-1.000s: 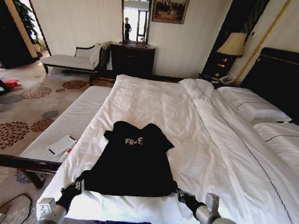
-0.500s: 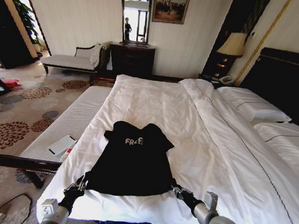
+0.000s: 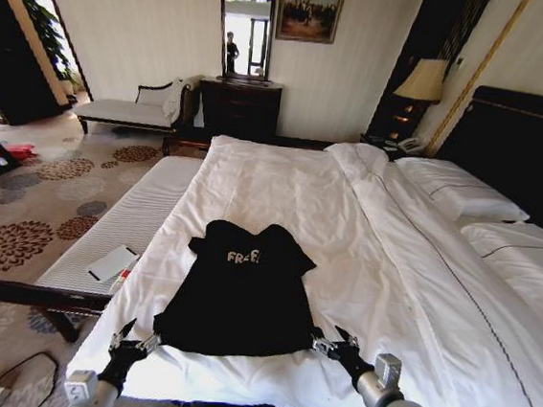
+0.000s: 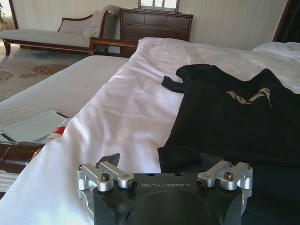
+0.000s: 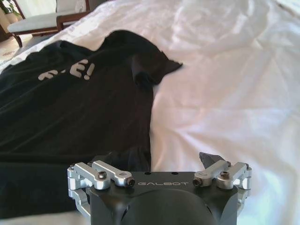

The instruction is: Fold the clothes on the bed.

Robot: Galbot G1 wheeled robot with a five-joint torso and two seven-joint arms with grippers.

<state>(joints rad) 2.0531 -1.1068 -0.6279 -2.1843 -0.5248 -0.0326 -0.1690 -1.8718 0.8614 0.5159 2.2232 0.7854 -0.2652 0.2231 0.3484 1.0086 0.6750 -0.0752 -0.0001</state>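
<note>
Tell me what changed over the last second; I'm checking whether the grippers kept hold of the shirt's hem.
Both let go. The left gripper and right gripper, shut on the bottom corners of the black short-sleeved "FREE!" T-shirt before, now stand open beside them; the left drew back slightly. The shirt lies unmoved on the white-duvet bed.
</note>
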